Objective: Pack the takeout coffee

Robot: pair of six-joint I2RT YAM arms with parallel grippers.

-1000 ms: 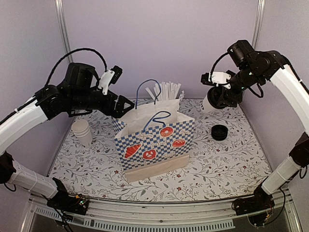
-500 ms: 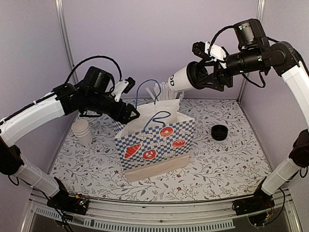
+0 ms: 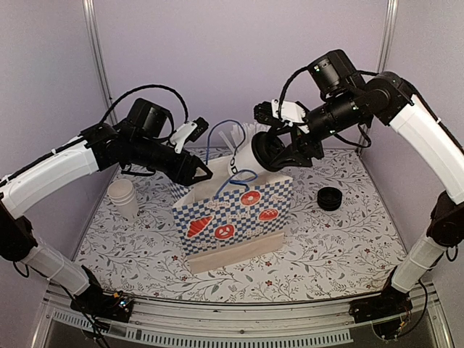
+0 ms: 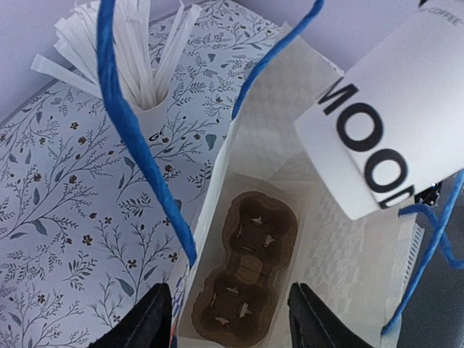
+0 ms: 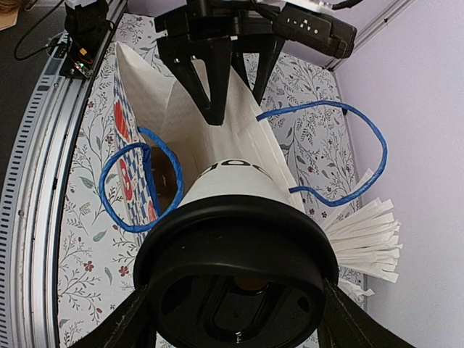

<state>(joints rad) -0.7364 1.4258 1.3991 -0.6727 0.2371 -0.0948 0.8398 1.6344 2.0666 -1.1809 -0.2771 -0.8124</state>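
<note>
The takeout coffee (image 3: 245, 155), a white cup with black lettering and a black lid (image 5: 235, 279), hangs tilted over the open mouth of the blue-checked paper bag (image 3: 232, 210), base toward the bag. My right gripper (image 3: 270, 151) is shut on it at the lid end, a finger (image 5: 134, 322) on each side. The cup's lettered base (image 4: 384, 123) shows in the left wrist view above the bag. My left gripper (image 3: 202, 172) stands open at the bag's left rim, one finger (image 4: 154, 319) outside the wall and the other inside. A brown cup carrier (image 4: 243, 279) lies on the bag's floor.
A white cup full of paper straws (image 3: 251, 133) stands right behind the bag. A stack of empty cups (image 3: 123, 196) stands at the left and a spare black lid (image 3: 330, 198) lies at the right. The bag's blue handles (image 4: 138, 145) loop above its mouth.
My right arm has swung the coffee from the back right over to the bag's mouth and tipped it. My left gripper has reached the bag's rim and its jaws have narrowed.
</note>
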